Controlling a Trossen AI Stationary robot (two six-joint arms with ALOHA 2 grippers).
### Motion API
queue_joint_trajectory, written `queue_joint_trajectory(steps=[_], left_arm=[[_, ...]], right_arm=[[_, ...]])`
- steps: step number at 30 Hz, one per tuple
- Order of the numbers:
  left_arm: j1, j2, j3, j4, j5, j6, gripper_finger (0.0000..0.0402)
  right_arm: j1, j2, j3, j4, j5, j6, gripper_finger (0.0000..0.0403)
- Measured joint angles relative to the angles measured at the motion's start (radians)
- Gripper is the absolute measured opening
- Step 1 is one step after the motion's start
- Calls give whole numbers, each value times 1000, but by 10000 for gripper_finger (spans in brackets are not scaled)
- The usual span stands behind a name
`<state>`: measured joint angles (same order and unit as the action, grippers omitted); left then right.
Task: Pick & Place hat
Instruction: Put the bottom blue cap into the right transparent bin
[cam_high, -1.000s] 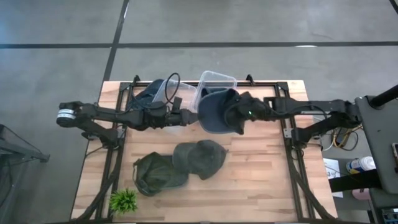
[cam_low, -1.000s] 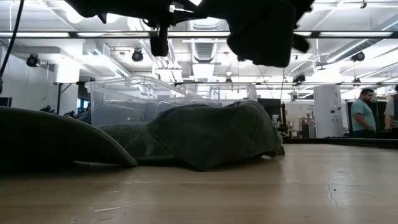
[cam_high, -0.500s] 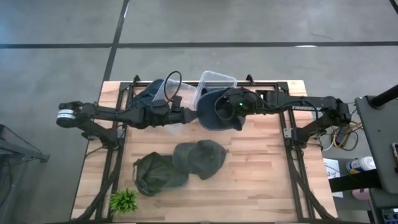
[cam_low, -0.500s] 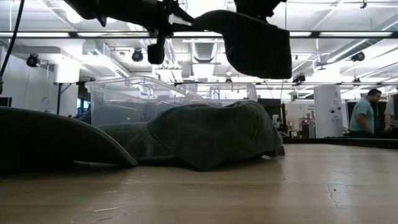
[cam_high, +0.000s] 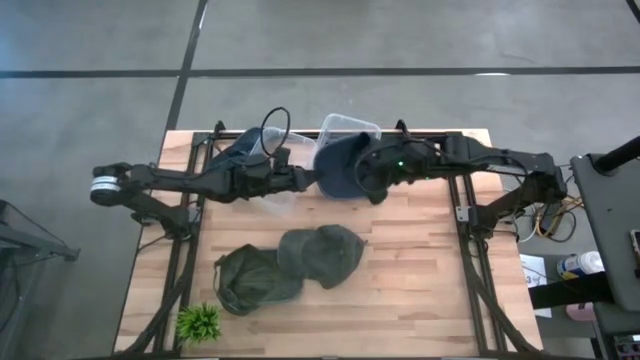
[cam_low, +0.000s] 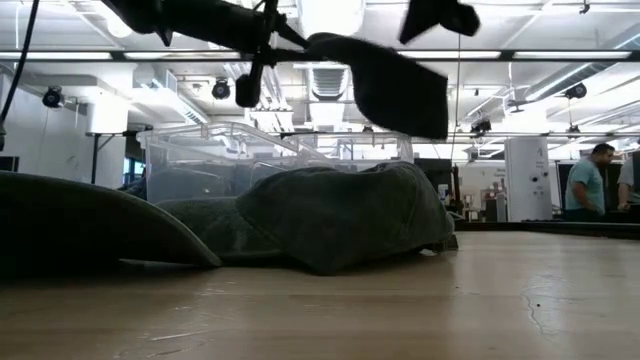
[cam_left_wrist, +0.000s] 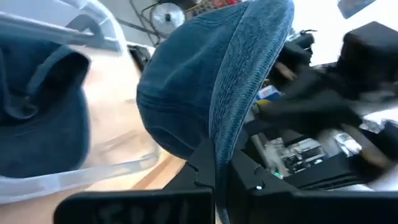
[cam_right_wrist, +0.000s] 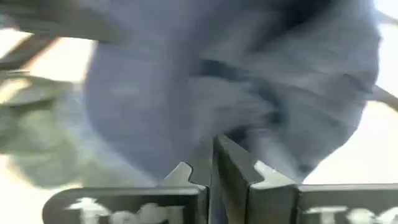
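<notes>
The dark blue denim cap (cam_high: 338, 168) is held in the air above the far middle of the wooden table (cam_high: 420, 270), in front of the clear plastic bin (cam_high: 350, 130) at the table's far edge. It is gripped from both sides — the left gripper (cam_high: 308, 177) is pressed together on its brim edge, seen in the left wrist view (cam_left_wrist: 214, 168) with the fabric pinched between the fingers. The right gripper (cam_high: 372, 172) is set against the cap's other side; its fingers are closed on the blue fabric in the right wrist view (cam_right_wrist: 211, 168). In the low view the cap (cam_low: 395, 85) hangs clear of the table. A second clear bin (cam_high: 262, 160) with dark blue fabric inside is seen beside the left arm. Two olive green caps (cam_high: 290, 265) lie together nearer the table's front, well apart from the held cap. A small green plant (cam_high: 198, 322) stands at the front left corner — untouched.
</notes>
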<state>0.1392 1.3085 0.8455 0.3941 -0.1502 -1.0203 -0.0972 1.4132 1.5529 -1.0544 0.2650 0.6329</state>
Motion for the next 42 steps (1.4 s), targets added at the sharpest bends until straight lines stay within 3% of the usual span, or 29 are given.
queue_joint_trajectory(steps=[3,13,21,30,38,42], left_arm=[[12,-7,1,14,7,-2,7],[18,-6,57,17,48,6,7],[17,-8,57,4,71,26,7],[21,-9,54,-2,73,69,7],[28,-1,49,-127,-13,106,7],[52,-2,38,-100,-59,75,7]], right_arm=[[0,2,-9,-38,72,18,18],[-9,97,-81,-20,121,-27,18],[-19,106,-84,284,-148,-177,18],[-49,86,-80,309,-271,-202,18],[-60,-15,-71,213,-139,-238,18],[-60,-86,-59,209,-52,-194,18]])
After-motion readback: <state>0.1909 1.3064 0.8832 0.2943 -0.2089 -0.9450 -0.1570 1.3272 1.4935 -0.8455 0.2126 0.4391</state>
